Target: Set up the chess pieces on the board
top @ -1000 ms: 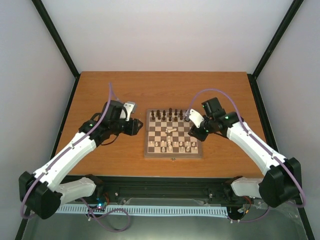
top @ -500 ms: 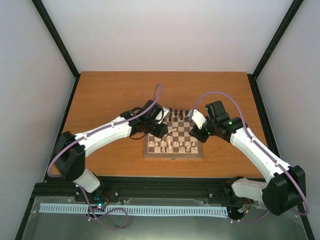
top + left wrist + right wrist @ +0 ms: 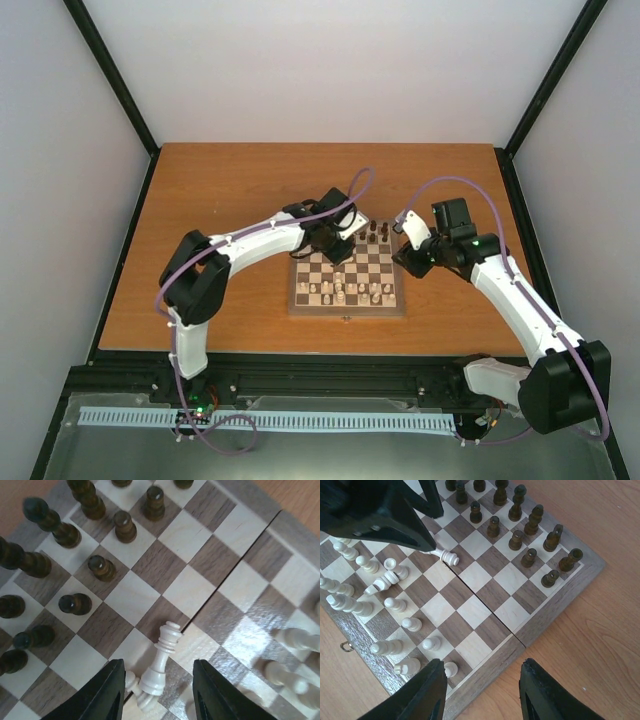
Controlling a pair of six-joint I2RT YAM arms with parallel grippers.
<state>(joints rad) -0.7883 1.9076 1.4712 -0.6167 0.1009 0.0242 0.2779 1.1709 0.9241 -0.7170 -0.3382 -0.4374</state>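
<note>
Looking through the left wrist camera, I see the left gripper point(image 3: 158, 666) with its black jaws parted. They straddle a pale cream turned wooden chess piece with a crowned top point(image 3: 162, 655), which lies on its side beside the centre seam of the square wooden chessboard with dark brown and cream squares point(image 3: 190, 587). Neither finger appears to touch it. Another small cream piece point(image 3: 134, 684) lies at its base, partly hidden by a finger. Dark brown turned wooden pieces point(image 3: 100, 567) stand upright in two rows along the board's far side. My right gripper point(image 3: 481, 662) hovers with its jaws partly open and nothing between them, above the board's right edge where it meets the orange-brown wooden table point(image 3: 600, 630). Cream pieces point(image 3: 395, 602) crowd the near rows, mostly upright, though one tipped cream piece point(image 3: 380, 583) lies among them.
</note>
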